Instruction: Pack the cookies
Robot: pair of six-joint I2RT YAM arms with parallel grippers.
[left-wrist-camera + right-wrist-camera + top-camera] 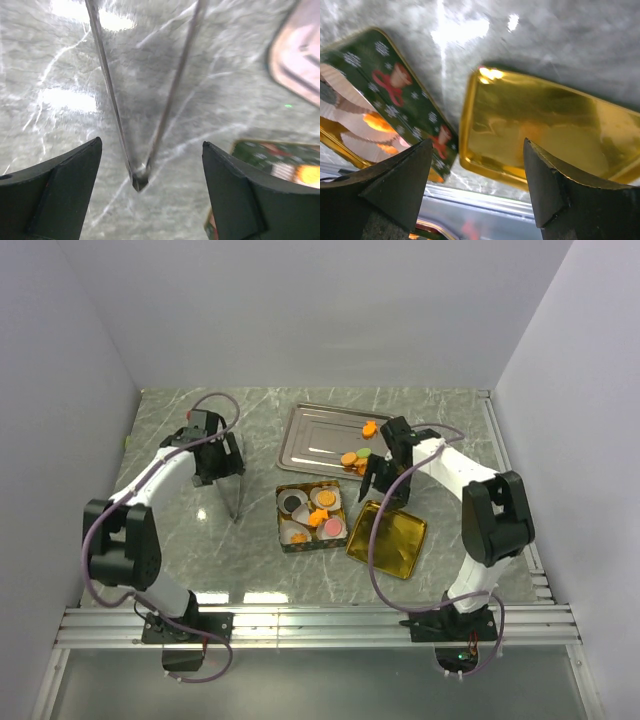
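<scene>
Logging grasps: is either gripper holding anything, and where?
Nothing held: the left gripper, open, straddles the tongs without touching; the right gripper hangs open over the gold lid.

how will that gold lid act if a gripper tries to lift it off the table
The gold lid looks like thin stamped metal, so it is probably stiff and light. Its mirror-shiny surface suggests it may slip when pinched. It lies flat on the smooth marble table, so a push would likely slide it rather than tip it.

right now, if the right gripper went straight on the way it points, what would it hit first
Probably the gold lid, lying on the table straight ahead of the open right gripper; how far off is unclear.
</scene>
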